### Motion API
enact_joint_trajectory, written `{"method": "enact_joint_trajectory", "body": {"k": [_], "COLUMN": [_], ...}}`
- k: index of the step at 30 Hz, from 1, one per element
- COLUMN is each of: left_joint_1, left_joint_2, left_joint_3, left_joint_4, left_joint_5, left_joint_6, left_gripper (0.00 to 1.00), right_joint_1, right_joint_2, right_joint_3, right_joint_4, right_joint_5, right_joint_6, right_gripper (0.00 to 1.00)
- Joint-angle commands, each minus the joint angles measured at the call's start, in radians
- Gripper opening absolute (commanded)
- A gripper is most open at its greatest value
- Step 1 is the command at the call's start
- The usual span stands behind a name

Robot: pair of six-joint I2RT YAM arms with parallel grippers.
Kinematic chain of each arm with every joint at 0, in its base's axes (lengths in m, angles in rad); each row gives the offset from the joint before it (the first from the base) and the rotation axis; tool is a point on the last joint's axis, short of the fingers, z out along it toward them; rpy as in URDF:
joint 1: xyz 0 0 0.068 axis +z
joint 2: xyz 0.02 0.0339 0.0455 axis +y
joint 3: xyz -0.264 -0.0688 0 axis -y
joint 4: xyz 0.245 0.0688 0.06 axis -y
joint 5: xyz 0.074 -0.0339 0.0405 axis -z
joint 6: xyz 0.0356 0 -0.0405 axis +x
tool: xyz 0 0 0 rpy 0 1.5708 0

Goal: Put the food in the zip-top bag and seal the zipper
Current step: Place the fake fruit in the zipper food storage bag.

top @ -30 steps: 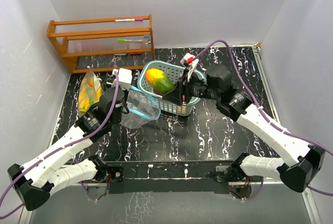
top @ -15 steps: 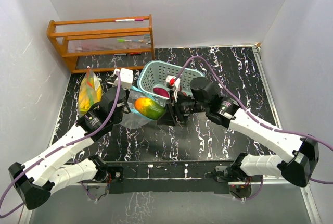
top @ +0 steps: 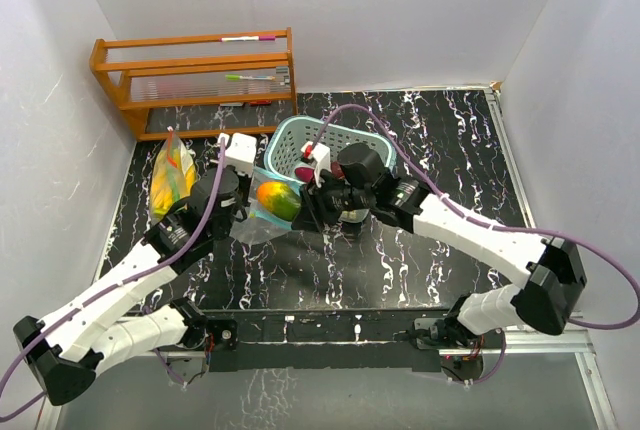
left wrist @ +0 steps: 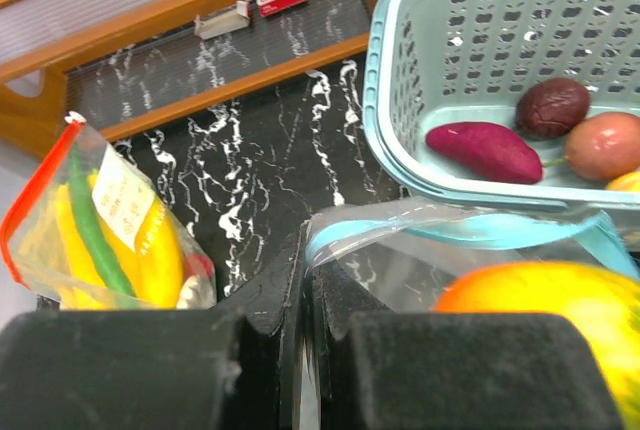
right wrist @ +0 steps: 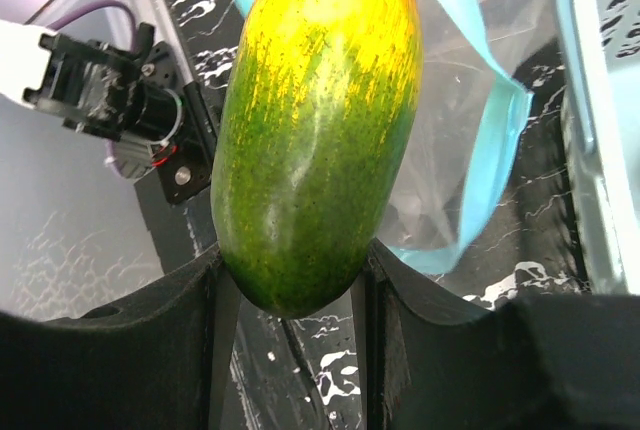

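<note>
My right gripper is shut on the green-orange-yellow mango, holding it at the open mouth of the clear zip-top bag. In the right wrist view the mango sits between my fingers, with the bag's blue zipper strip behind it. My left gripper is shut on the bag's rim and holds it up; the mango shows at the lower right of that view. The teal basket holds a purple root, a dark round fruit and a red-orange round fruit.
A second clear bag with yellow bananas and a thin green pepper lies at the left. A wooden rack stands at the back left. The basket stands just behind the bag's mouth. White walls enclose the table.
My right gripper has carried the mango from above the basket leftward and down to the bag's mouth. My left gripper has kept hold of the bag's rim with little movement.
</note>
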State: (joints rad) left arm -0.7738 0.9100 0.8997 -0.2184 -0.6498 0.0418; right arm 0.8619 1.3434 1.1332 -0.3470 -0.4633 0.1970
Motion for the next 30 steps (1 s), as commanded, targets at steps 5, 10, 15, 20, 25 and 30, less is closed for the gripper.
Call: {"method": "enact_joint_trajectory", "body": {"k": [5, 10, 15, 20, 25, 30], "left_joint_1": [0.005, 0.006, 0.005, 0.005, 0.005, 0.005], "left_joint_2": [-0.092, -0.1, -0.078, -0.08, -0.094, -0.086], "left_joint_3": [0.051, 0.019, 0.04, 0.073, 0.076, 0.073], "left_joint_4": [-0.098, -0.087, -0.064, -0.067, -0.091, -0.109], "left_joint_5": [0.171, 0.236, 0.277, 0.306, 0.278, 0.261], "left_joint_6": [-0.129, -0.172, -0.185, -0.193, -0.185, -0.192], "left_gripper": [0.0, 0.0, 0.0, 0.0, 0.0, 0.0], "right_joint_1": [0.011, 0.041, 0.094, 0.112, 0.114, 0.114], "right_joint_2": [0.063, 0.128, 0.2, 0.224, 0.159, 0.101], "right_joint_3": [0.154, 0.215, 0.294, 0.328, 0.289, 0.255], "right_joint_4": [-0.024, -0.067, -0.153, -0.187, -0.146, -0.14], "right_joint_5": [0.201, 0.203, 0.285, 0.32, 0.344, 0.35], "right_joint_6": [0.053, 0.059, 0.058, 0.066, 0.074, 0.082], "right_gripper": [0.27, 0.27, 0.27, 0.46, 0.89, 0.98]}}
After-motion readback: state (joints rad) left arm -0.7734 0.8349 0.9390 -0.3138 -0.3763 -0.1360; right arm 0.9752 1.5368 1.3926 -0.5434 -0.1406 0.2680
